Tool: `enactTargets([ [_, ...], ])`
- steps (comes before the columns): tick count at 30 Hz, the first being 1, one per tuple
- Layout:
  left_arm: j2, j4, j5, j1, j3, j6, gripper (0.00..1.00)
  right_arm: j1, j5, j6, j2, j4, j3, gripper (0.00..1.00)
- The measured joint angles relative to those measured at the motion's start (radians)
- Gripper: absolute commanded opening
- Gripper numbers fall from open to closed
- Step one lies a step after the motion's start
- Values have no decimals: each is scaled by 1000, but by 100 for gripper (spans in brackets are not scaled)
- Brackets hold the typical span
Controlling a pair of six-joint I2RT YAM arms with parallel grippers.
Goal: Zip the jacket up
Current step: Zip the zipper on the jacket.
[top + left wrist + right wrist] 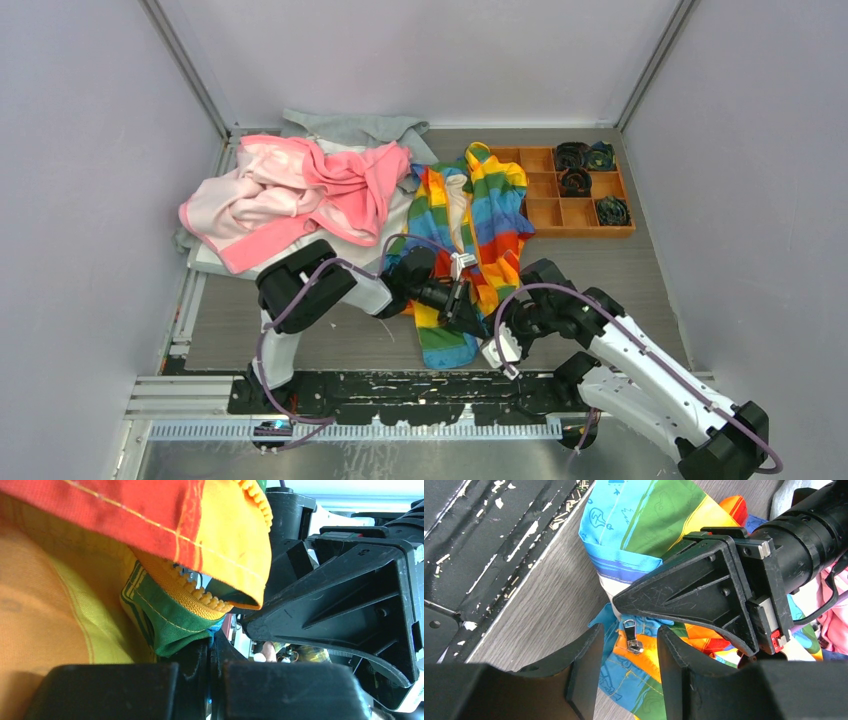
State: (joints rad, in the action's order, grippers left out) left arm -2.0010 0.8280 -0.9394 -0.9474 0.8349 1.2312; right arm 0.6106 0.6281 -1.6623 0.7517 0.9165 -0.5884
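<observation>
The left claw (210, 652) is seen clamped shut on a green fold of the jacket (170, 617), just below the orange zipper teeth (200, 597). The right claw (627, 635) is spread apart, and the metal zipper pull (632, 642) is framed between its fingers, not gripped. The jacket is spread on the table (610, 275) between pink clothes (300, 190) and an orange tray (560, 212).

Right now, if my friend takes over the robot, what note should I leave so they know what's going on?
Left pincer: shut on the jacket at its bottom edge, beside the zipper teeth.
Right pincer: open, with the zipper pull between its fingers, not gripped.
The jacket lies with its front open.
Done: bottom edge held.
Left: grip the pull and slide it up.
</observation>
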Motion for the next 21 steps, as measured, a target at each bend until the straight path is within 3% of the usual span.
enactTargets([
  [13, -11, 14, 0, -8, 0, 8, 0, 42, -29, 53, 7, -34, 11, 35],
  [21, -11, 16, -1, -8, -2, 17, 0, 63, -54, 72, 35, -36, 11, 32],
])
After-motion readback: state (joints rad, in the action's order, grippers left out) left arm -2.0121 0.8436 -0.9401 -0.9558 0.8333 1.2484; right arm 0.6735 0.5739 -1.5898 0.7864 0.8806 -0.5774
